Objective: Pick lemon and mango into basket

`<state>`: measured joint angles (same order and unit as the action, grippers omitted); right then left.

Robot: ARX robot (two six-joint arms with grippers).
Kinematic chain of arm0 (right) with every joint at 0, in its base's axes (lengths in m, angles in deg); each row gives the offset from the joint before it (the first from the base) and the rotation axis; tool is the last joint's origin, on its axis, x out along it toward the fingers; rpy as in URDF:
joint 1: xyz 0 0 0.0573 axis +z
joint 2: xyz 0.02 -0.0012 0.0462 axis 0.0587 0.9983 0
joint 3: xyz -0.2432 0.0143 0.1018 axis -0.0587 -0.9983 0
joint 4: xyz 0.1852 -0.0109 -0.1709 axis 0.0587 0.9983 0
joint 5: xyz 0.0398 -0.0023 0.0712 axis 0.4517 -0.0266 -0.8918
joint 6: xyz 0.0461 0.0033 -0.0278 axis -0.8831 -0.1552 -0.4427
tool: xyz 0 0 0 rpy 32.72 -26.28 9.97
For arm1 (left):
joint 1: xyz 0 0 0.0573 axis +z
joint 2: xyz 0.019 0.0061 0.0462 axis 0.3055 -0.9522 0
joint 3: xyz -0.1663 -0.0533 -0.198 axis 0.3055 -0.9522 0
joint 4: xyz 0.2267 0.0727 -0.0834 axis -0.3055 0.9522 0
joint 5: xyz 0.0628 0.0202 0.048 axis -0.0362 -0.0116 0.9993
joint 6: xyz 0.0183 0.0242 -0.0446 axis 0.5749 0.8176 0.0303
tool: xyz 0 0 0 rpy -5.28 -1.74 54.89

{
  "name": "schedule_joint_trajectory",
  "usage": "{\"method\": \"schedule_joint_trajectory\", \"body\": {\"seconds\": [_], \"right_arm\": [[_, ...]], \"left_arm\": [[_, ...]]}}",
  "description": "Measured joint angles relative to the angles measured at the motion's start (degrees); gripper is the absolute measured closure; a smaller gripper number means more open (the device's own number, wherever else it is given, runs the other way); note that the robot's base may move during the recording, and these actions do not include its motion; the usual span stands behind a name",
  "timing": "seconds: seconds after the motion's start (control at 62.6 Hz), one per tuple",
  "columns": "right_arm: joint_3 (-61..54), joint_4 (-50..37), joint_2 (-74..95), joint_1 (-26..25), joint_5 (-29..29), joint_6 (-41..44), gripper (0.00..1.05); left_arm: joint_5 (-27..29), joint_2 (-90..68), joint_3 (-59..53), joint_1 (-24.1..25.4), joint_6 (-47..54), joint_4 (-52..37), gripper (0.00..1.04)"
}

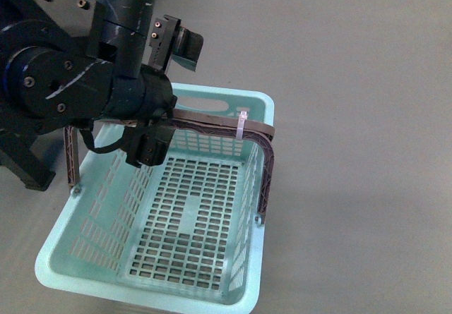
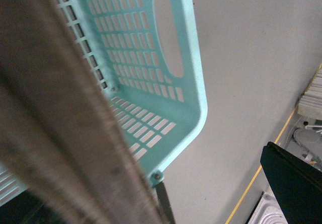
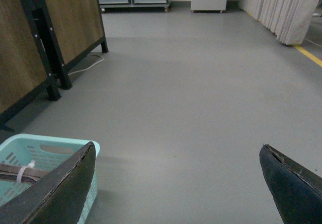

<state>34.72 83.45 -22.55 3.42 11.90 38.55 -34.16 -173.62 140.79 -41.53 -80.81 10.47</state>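
The light teal basket (image 1: 256, 109) stands empty on the grey floor, its brown handle (image 1: 212, 125) with a white zip tie swung across the far end. My left gripper (image 1: 180, 46) is open above the basket's far left corner. In the left wrist view the handle (image 2: 55, 133) is a close brown blur, beside the basket's end wall (image 2: 193, 68), and only one black finger (image 2: 294, 183) shows. My right gripper (image 3: 176, 183) is open and empty over bare floor, with the basket's corner (image 3: 30, 146) by one finger. No lemon or mango is in view.
Wooden panels on black frames (image 3: 65, 22) stand at one side of the right wrist view, with a cable on the floor beside them. White curtains (image 3: 282, 7) and a yellow floor line (image 3: 309, 55) lie opposite. Cabinets stand far back.
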Motion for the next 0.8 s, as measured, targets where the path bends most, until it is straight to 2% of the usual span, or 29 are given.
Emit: {"method": "schedule_joint_trajectory", "body": {"seconds": [0.112,0.303,0.383,0.543,0.671,0.799], "right_arm": [[0.0,0.0,0.0,0.0,0.0,0.0,0.09],[0.0,0.0,0.0,0.0,0.02,0.0,0.09],[0.0,0.0,0.0,0.0,0.02,0.0,0.09],[0.0,0.0,0.0,0.0,0.02,0.0,0.09],[0.0,0.0,0.0,0.0,0.0,0.0,0.09],[0.0,0.0,0.0,0.0,0.02,0.0,0.09]], "left_arm": [[0.44,-1.99,2.6,-0.9,-0.37,2.34,0.28],[2.8,-3.48,5.46,-1.4,-3.5,7.74,0.76],[3.04,-3.15,5.68,-1.44,-5.95,8.55,0.88],[3.3,1.22,3.39,-1.49,-5.44,9.27,0.88],[3.98,10.73,-1.75,-1.36,-5.42,9.6,0.88],[5.75,32.61,-8.33,-0.13,-7.34,16.31,0.88]]}}
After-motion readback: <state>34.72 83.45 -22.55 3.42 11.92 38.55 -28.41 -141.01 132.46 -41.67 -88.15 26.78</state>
